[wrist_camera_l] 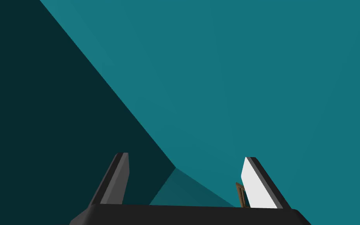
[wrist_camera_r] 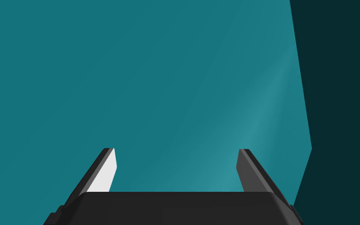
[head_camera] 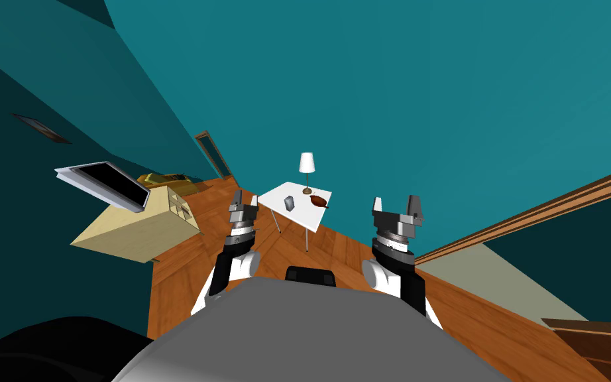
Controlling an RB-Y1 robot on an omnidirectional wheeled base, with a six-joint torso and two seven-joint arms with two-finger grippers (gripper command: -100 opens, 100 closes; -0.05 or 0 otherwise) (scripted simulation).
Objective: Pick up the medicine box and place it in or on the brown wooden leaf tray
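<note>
Medicine box (head_camera: 289, 203) on table (head_camera: 301, 216), beyond left pincer (head_camera: 246, 197)

Grey-bladed left claw (head_camera: 246, 196), right claw (head_camera: 395, 200), white forearms (head_camera: 246, 265)

Both arms are held raised side by side. The left gripper (head_camera: 245, 201) and right gripper (head_camera: 396, 204) are pointed upward, with fingers (wrist_camera_l: 259, 183) spread apart

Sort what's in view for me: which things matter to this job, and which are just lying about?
For the job: grey medicine box and brown leaf tray, lying apart on the white table; left end effector and right end effector, both open and short of the table.

Lying about: lamp on the same table; pale wooden cabinet; flat screen on it.
</note>
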